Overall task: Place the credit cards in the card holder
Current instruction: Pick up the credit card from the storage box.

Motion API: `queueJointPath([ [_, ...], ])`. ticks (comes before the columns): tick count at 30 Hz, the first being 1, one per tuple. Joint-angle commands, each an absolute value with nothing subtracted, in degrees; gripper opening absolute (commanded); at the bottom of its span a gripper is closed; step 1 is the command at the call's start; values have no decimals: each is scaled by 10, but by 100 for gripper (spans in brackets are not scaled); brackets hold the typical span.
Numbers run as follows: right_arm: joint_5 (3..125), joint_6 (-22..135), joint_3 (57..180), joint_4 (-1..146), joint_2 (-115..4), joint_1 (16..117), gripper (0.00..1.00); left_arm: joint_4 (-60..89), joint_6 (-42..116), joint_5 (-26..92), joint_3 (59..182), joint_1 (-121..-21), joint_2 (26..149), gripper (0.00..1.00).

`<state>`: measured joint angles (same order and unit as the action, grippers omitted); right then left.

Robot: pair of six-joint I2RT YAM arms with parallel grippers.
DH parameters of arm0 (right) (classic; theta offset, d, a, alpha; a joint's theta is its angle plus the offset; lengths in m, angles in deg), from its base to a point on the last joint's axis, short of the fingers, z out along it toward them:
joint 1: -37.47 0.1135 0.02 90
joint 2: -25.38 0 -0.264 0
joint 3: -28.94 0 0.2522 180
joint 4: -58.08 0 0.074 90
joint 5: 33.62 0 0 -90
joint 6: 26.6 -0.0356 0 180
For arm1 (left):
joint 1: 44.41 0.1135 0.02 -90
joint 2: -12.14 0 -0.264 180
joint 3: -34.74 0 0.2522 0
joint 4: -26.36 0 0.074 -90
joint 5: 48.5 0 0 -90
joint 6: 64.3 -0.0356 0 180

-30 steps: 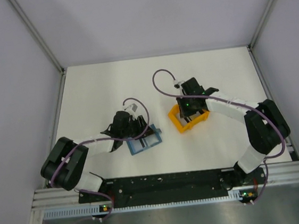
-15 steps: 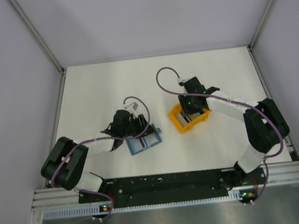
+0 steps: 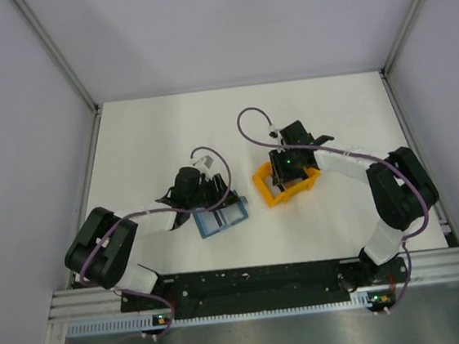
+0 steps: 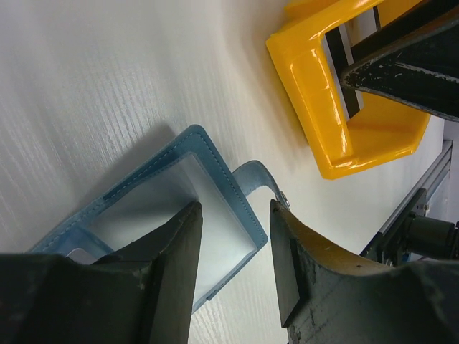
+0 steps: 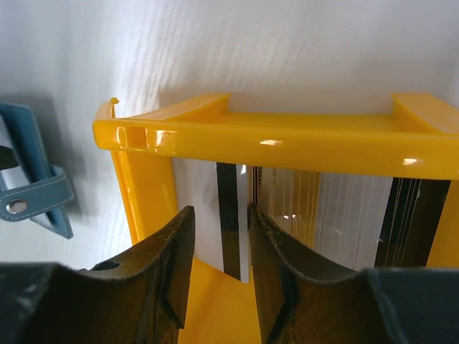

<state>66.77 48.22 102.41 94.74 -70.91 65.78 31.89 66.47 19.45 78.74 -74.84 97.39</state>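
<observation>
We see the teal card holder lying open, flat on the table; the pale, dark-edged credit cards stand upright in the orange rack.

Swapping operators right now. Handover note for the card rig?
Left tool: open, poised over the card holder, which lies unfolded on the table beside the orange rack.
Right tool: open, fingers either side of one of the credit cards standing in the rack, not clamped.
Done: no card visibly out of the rack; holder's pocket contents unclear.
Left: grip a card, lift it, slide it into the holder, repeat.
</observation>
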Motion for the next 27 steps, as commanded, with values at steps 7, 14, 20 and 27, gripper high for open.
queueJointPath([
  [7,812,453,1031,904,-676,657,33,348,662,179,812,-749,994,47],
  [14,850,430,1029,874,-691,667,33,355,667,172,823,-751,1013,47],
  [20,865,407,1031,852,-708,693,33,356,668,165,836,-750,1028,47],
  [27,852,398,1029,849,-713,708,33,360,671,161,837,-750,1041,47],
])
